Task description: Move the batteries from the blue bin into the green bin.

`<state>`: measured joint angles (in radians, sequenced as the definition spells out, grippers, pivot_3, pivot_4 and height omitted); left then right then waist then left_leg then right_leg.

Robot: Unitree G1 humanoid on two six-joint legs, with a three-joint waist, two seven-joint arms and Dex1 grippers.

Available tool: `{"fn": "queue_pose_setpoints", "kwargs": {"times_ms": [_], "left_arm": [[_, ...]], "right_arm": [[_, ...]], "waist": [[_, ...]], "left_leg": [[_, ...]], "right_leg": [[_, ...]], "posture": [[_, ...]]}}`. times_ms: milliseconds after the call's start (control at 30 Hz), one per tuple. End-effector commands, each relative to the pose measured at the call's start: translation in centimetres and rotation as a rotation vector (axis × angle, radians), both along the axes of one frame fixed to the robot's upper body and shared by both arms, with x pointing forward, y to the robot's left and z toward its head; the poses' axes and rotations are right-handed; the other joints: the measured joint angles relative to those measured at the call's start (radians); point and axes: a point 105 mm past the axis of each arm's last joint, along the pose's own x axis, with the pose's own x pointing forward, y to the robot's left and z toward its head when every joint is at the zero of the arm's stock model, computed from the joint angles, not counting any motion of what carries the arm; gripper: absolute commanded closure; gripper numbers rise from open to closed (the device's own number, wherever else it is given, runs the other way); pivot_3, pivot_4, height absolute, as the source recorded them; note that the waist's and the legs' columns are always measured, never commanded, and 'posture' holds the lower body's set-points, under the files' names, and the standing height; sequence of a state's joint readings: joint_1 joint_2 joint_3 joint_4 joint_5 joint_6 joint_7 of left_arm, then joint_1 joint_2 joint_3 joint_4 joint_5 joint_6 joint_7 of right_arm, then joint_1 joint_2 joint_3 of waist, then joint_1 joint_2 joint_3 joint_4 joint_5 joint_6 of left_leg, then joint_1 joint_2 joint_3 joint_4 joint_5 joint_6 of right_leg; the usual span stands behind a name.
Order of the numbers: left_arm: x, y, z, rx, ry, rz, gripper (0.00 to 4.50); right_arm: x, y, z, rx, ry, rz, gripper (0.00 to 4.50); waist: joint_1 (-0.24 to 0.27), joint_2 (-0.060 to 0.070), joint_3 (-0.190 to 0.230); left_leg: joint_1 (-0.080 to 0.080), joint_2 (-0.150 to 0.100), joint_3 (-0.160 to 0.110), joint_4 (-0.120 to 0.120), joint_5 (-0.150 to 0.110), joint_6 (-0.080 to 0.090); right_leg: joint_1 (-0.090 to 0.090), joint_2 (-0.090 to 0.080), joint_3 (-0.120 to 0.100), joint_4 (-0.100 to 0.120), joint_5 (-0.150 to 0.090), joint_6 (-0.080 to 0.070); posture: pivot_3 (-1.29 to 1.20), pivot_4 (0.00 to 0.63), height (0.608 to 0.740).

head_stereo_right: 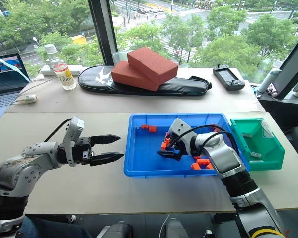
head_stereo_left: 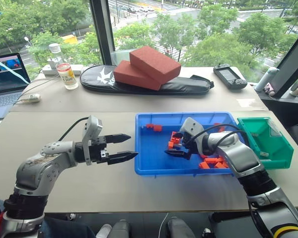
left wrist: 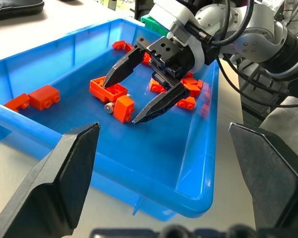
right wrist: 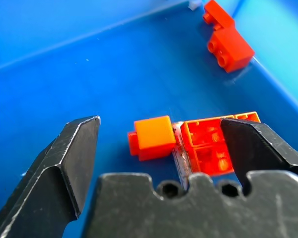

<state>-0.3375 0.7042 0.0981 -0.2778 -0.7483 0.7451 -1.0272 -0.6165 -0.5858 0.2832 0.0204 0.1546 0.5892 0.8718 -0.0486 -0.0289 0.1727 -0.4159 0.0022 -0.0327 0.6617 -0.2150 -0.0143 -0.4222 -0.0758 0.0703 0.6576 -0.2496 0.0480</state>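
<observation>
The blue bin (head_stereo_left: 154, 148) lies on the table, with the green bin (head_stereo_left: 265, 141) just to its right. My right gripper (head_stereo_left: 173, 150) hangs open and low inside the blue bin. Between its fingers (right wrist: 74, 153) a silvery battery (right wrist: 181, 156) lies on the floor, wedged between two orange bricks. The left wrist view shows that same battery (left wrist: 109, 106) under the spread fingers, untouched. My left gripper (head_stereo_left: 133, 146) hovers open and empty over the table, just left of the blue bin and pointing at it. Two small pale pieces (head_stereo_right: 255, 154) lie inside the green bin.
Orange toy bricks (head_stereo_left: 211, 162) lie scattered over the blue bin's middle and right, with two more (head_stereo_left: 154, 127) near its back wall. At the table's far side are a black bag with two red blocks (head_stereo_left: 146, 67), a bottle (head_stereo_left: 67, 74), a laptop (head_stereo_left: 5, 74) and a handheld controller (head_stereo_left: 230, 76).
</observation>
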Motion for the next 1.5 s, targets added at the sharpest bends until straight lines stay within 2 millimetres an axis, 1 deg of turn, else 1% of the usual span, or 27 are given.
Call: {"fn": "queue_pose_setpoints", "kwargs": {"times_ms": [33,67,100,167,200,267,300,433,500,633,667,700,767,800,867,933,1033,1067,1100,1133,1167,1267,1300,1367,1467,1500], "left_arm": [[-0.1,0.0,0.9,0.000,-0.041,-0.012,0.00],[-0.1,0.0,1.0,0.001,-0.042,-0.013,0.00],[-0.2,0.0,1.0,0.002,-0.043,-0.013,0.00],[-0.2,0.1,1.1,0.002,-0.045,-0.012,0.00],[-0.2,0.2,1.2,0.002,-0.045,-0.011,0.00],[-0.2,0.3,1.2,0.005,-0.046,-0.008,0.00],[-0.2,0.3,1.2,0.005,-0.045,-0.008,0.00],[-0.1,0.2,1.1,0.006,-0.046,-0.006,0.00],[-0.1,0.2,1.1,0.006,-0.047,-0.005,0.00],[-0.2,0.3,1.1,0.008,-0.045,-0.004,0.00],[-0.2,0.3,1.1,0.008,-0.045,-0.003,0.00],[-0.3,0.3,1.1,0.008,-0.044,-0.003,0.00],[-0.3,0.4,1.1,0.010,-0.043,0.001,0.00],[-0.3,0.5,1.1,0.011,-0.042,0.002,0.00],[-0.3,0.5,1.1,0.013,-0.042,0.003,0.00],[-0.3,0.5,1.1,0.013,-0.041,0.002,0.00],[-0.3,0.4,1.1,0.011,-0.039,0.001,0.00],[-0.3,0.4,1.0,0.011,-0.038,0.000,0.00],[-0.4,0.3,1.0,0.010,-0.037,-0.002,0.00],[-0.4,0.3,1.0,0.011,-0.037,-0.003,0.00],[-0.4,0.3,1.0,0.011,-0.037,-0.005,0.00],[-0.3,0.3,1.0,0.011,-0.039,-0.003,0.00],[-0.3,0.3,1.0,0.010,-0.040,-0.003,0.00],[-0.3,0.2,1.0,0.010,-0.041,-0.003,0.00],[-0.4,0.2,1.1,0.007,-0.044,-0.002,0.00],[-0.4,0.2,1.1,0.006,-0.045,0.000,0.00]], "right_arm": [[0.1,-0.5,1.1,0.008,-0.042,-0.023,1.12],[0.1,-0.5,1.3,0.016,-0.042,-0.030,1.46],[0.0,-0.6,1.4,0.020,-0.041,-0.035,1.70],[-0.2,-0.7,1.1,0.012,-0.038,-0.038,2.47],[-0.3,-0.7,1.0,0.009,-0.034,-0.039,2.74],[-0.4,-0.6,0.6,0.004,-0.029,-0.042,3.42],[-0.4,-0.6,0.6,0.005,-0.028,-0.042,3.65],[-0.2,-0.2,0.9,0.018,-0.038,-0.037,3.65],[-0.1,-0.2,1.4,0.031,-0.051,-0.039,3.65],[-0.5,-0.7,3.6,0.068,-0.088,-0.044,3.65],[-0.8,-1.2,4.6,0.089,-0.101,-0.055,3.65],[-1.0,-1.8,5.4,0.105,-0.113,-0.067,3.65],[-1.5,-4.3,7.4,0.123,-0.148,-0.142,3.65],[-1.5,-5.8,7.8,0.103,-0.154,-0.197,3.65],[-1.5,-8.2,7.9,0.053,-0.154,-0.293,3.65],[-1.4,-10.5,7.5,0.011,-0.140,-0.398,3.65],[-1.4,-12.9,6.5,-0.038,-0.119,-0.513,3.65],[-1.4,-13.2,6.3,-0.040,-0.118,-0.533,3.65],[-1.5,-13.2,6.2,-0.033,-0.118,-0.539,3.15],[-1.6,-12.5,6.2,-0.025,-0.120,-0.508,2.64],[-1.8,-11.9,6.2,-0.020,-0.122,-0.482,2.36],[-1.6,-8.6,7.3,0.046,-0.145,-0.380,1.35],[-1.8,-7.5,7.4,0.064,-0.135,-0.341,1.02],[-1.9,-5.8,6.8,0.074,-0.098,-0.291,0.41],[-2.0,-3.7,4.7,0.068,-0.016,-0.228,0.41],[-1.9,-3.3,3.9,0.062,0.004,-0.218,0.41]], "waist": [[0.000,0.000,0.000],[0.000,0.000,0.000],[0.001,0.000,0.000],[0.002,0.000,0.000],[0.002,0.000,0.000],[0.000,0.000,0.000],[0.000,0.000,0.000],[0.000,0.000,0.000],[0.000,0.000,0.000],[0.000,0.000,0.000],[0.000,0.000,0.000],[0.001,0.000,0.000],[0.004,0.000,0.000],[0.005,0.000,0.000],[0.008,0.000,0.000],[0.004,0.000,0.000],[-0.002,0.000,0.000],[-0.002,0.000,0.000],[-0.001,0.000,0.000],[-0.001,0.000,0.000],[-0.001,0.000,0.000],[-0.004,0.000,0.000],[-0.007,0.000,0.000],[-0.006,0.000,0.000],[0.001,-0.001,0.000],[0.002,-0.001,0.000]], "left_leg": [[0.000,0.000,0.000,0.000,0.000,0.000],[0.000,0.000,0.000,0.000,0.000,0.000],[0.000,0.000,0.000,0.000,0.000,0.000],[0.000,0.000,0.000,0.000,0.000,0.000],[0.000,0.000,0.000,0.000,0.000,0.000],[0.000,0.000,0.000,0.000,0.000,0.000],[0.000,0.000,0.000,0.000,0.000,0.000],[0.000,0.000,0.000,0.000,0.000,0.000],[0.000,0.000,0.000,0.000,0.000,0.000],[0.000,0.000,0.000,0.000,0.000,0.000],[0.000,0.000,0.000,0.000,0.000,0.000],[0.000,0.000,0.000,0.000,0.000,0.000],[0.000,0.000,0.000,0.000,0.000,0.000],[0.000,-0.001,0.000,0.000,0.000,0.000],[0.000,-0.001,0.000,0.000,0.000,0.000],[0.000,-0.001,0.000,0.000,0.000,0.000],[0.000,0.001,0.001,-0.001,0.000,0.000],[0.000,0.001,0.001,-0.001,0.000,0.000],[0.000,0.001,0.001,-0.001,0.000,0.000],[0.000,0.001,0.001,-0.001,0.000,0.000],[0.000,0.000,0.002,-0.001,0.000,0.000],[0.000,0.001,0.001,-0.001,0.000,0.000],[0.000,0.001,0.001,-0.001,0.000,0.000],[0.000,0.001,0.001,-0.001,0.000,0.000],[0.000,0.001,0.000,-0.001,0.000,0.000],[0.000,0.000,0.000,-0.001,0.000,0.000]], "right_leg": [[0.000,0.000,0.000,0.000,0.000,0.000],[0.000,0.000,0.000,0.000,0.000,0.000],[0.000,0.000,0.000,0.000,0.000,0.000],[0.000,0.000,0.000,0.000,0.000,0.000],[0.000,0.000,0.000,0.000,0.000,0.000],[0.000,0.000,0.000,0.000,0.000,0.000],[0.000,0.000,0.000,0.000,0.000,0.000],[0.000,0.000,0.000,0.000,0.000,0.000],[0.000,0.000,0.000,0.000,0.000,0.000],[0.000,0.000,0.000,0.000,0.000,0.000],[0.000,0.000,0.000,0.000,0.000,0.000],[0.000,0.000,0.000,0.000,0.000,0.000],[0.000,-0.001,0.000,0.000,0.000,0.000],[0.000,-0.001,0.000,0.000,0.000,0.000],[0.001,-0.001,0.000,-0.001,0.000,0.000],[0.001,-0.001,0.000,-0.001,0.000,0.000],[0.001,0.000,0.000,-0.001,0.000,0.000],[0.000,0.001,0.000,-0.001,0.000,0.000],[0.000,0.000,0.000,-0.001,0.000,0.000],[0.001,0.000,0.000,-0.001,0.000,0.000],[0.000,0.000,0.000,-0.001,0.000,0.000],[0.000,0.001,0.001,-0.001,0.000,0.000],[0.000,0.001,0.001,-0.001,0.000,0.000],[0.000,0.001,0.000,0.000,0.000,0.000],[0.001,0.000,0.000,-0.001,0.000,0.000],[0.001,0.000,0.000,-0.001,0.000,0.000]], "posture": [[0.00,0.150,0.740],[0.00,0.150,0.740],[0.00,0.150,0.740],[0.00,0.150,0.740],[0.00,0.150,0.740],[0.00,0.150,0.740],[0.00,0.150,0.740],[0.00,0.150,0.740],[0.00,0.150,0.740],[0.00,0.150,0.740],[0.00,0.150,0.740],[0.00,0.150,0.740],[0.00,0.150,0.740],[0.00,0.150,0.740],[0.00,0.150,0.740],[0.00,0.150,0.740],[0.00,0.150,0.740],[0.00,0.150,0.740],[0.00,0.150,0.740],[0.00,0.150,0.740],[0.00,0.150,0.740],[0.00,0.150,0.740],[0.00,0.150,0.740],[0.00,0.150,0.740],[0.00,0.150,0.740],[0.00,0.150,0.740]]}}
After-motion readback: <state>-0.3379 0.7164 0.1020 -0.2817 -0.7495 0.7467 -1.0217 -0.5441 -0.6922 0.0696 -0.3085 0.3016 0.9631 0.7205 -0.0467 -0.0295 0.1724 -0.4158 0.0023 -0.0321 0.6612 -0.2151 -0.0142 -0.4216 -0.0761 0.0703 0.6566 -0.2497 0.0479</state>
